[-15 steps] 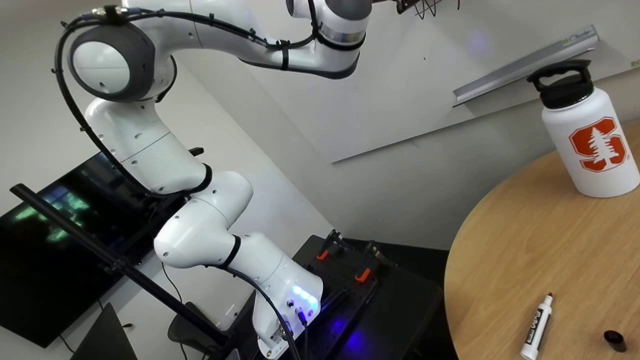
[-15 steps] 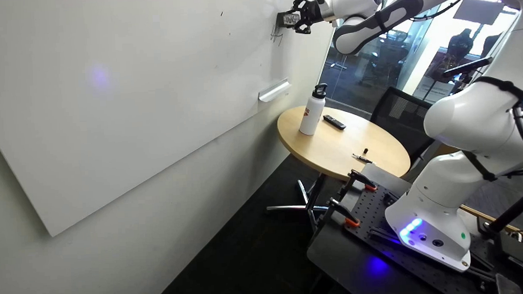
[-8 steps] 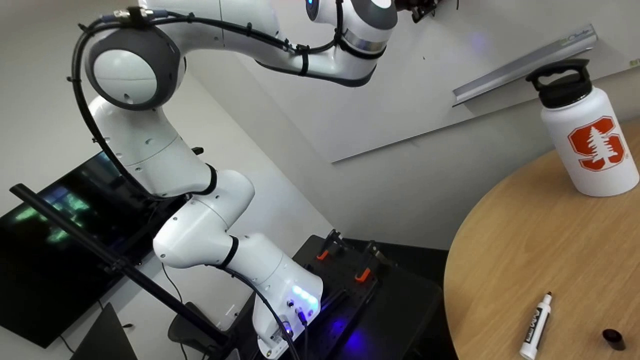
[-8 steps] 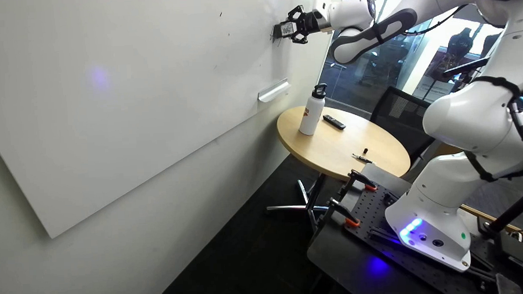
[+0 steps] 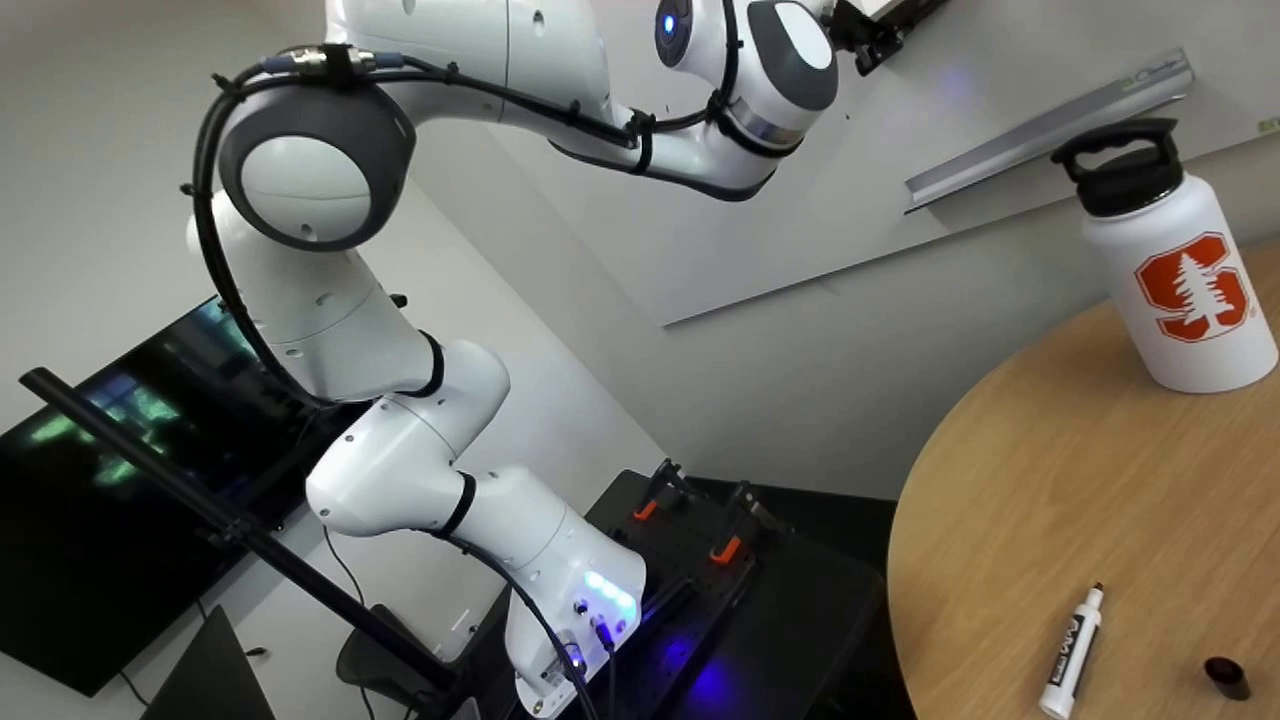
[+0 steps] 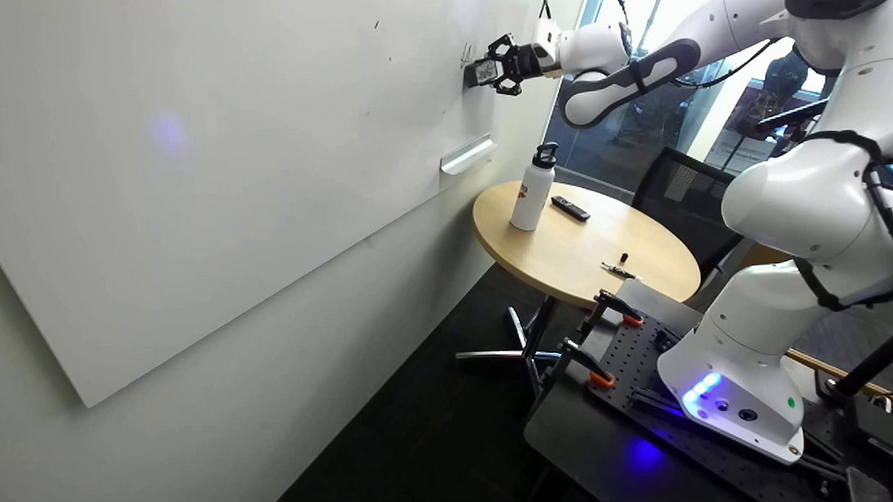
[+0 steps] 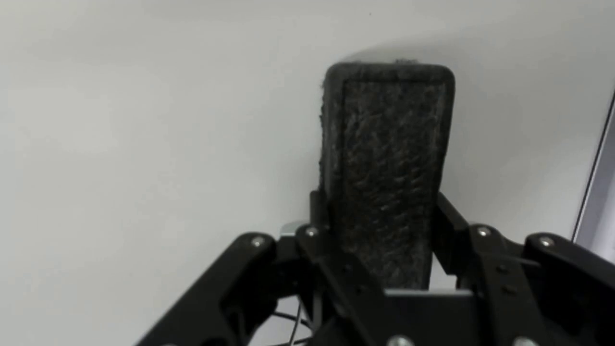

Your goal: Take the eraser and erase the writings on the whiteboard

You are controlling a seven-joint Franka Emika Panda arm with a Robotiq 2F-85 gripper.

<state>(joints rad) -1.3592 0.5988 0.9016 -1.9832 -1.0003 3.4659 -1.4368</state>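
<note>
Rough, matt eraser (image 7: pixel 389 168); smooth, faintly glossy whiteboard (image 6: pixel 228 177); metallic ledge (image 5: pixel 1050 131); wood-grained table (image 5: pixel 1080 480).

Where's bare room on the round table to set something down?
The round table has bare wood between the bottle and marker, and between the remote and cap. It's more crowded where remote lies near bottle and cap near marker.

On the round wooden surface (image 5: pixel 1090 480) I see a white bottle (image 5: pixel 1180 290) standing, a dark remote (image 6: pixel 570 209) just beside it, and an uncapped marker (image 5: pixel 1073 652) lying with a small black cap (image 5: pixel 1228 678) near it; a mesh-backed chair (image 6: pixel 678 191) stands close by.
</note>
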